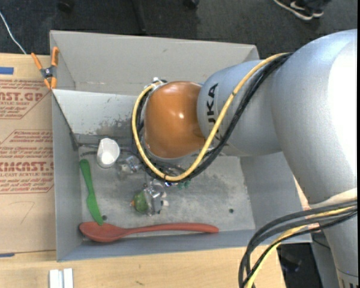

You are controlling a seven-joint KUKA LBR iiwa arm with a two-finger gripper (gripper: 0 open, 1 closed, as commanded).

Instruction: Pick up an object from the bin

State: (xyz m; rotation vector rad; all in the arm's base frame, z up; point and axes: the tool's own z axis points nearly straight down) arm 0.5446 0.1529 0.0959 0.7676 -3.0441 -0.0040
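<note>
My tool [154, 195] sits at a small green-and-orange thing [140, 204]; whether spread or pinching, I cannot tell. It looks light, maybe soft: grip its middle

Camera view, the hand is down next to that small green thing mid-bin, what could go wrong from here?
The hand is close beside the small green thing, more to one side than over it, so it may nudge it away rather than catch it. The red spoon lies close below; a push could roll the green thing onto it.
</note>
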